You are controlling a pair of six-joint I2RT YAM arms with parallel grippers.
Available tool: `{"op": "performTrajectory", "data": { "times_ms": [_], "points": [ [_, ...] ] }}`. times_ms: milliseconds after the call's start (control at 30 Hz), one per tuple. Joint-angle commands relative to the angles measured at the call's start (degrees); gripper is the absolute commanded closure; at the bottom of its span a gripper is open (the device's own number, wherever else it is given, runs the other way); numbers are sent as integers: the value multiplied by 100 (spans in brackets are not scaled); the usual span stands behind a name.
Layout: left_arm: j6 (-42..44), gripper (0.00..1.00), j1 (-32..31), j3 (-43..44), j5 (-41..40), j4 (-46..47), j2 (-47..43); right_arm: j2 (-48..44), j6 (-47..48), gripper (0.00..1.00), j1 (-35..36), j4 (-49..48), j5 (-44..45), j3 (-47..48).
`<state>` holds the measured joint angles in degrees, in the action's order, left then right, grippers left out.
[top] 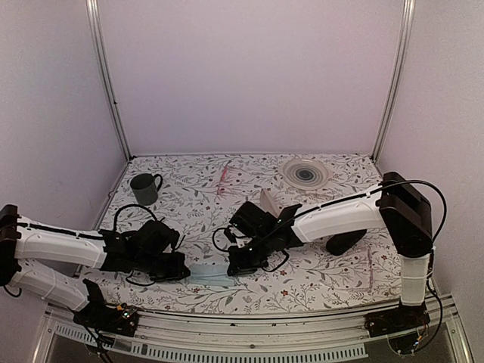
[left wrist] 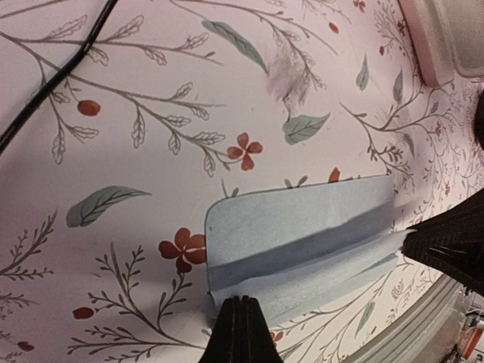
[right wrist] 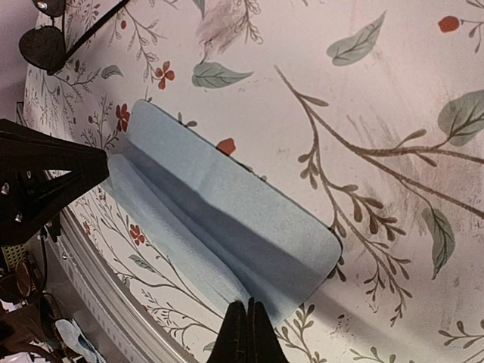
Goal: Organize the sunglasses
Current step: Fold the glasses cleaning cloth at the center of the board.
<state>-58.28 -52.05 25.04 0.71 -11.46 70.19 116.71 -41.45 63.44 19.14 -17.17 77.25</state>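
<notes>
Across your desk [top: 333, 280] runs a floral-print cover, and pale walls with metal posts close it in on three sides. Your left hand [left wrist: 240, 304] is fully closed, its tips pinching one edge of a blue cloth [left wrist: 302, 227] that lies near the desk's front edge. Your right hand [right wrist: 246, 306] is closed just as tight on the opposite end of the same cloth, so the two hands face each other across it. A long crease runs along the cloth. The sunglasses [right wrist: 41, 47] sit on the desk beyond your left hand, not touching the cloth. You see round dark lenses and a slim black temple arm at the top corner of the right wrist view; the rest is cut off.
</notes>
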Motion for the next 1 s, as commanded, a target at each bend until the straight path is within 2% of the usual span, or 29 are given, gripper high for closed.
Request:
{"op": "performTrajectory", "data": {
  "times_ms": [0, 333, 700, 967],
  "points": [
    [76, 100, 67, 64, -131, -67, 53, 190, 45, 100, -47, 90, 110, 132],
    [111, 100, 67, 18, -167, 172, 241, 239, 6, 99, -106, 173, 239, 126],
    [168, 100, 66, 62, -232, 203, 462, 173, -30, 88, -208, 277, 445, 141],
    [212, 100, 71, 130, -266, 128, 488, -40, 20, 83, -371, 526, 755, 212]
  ]
}}
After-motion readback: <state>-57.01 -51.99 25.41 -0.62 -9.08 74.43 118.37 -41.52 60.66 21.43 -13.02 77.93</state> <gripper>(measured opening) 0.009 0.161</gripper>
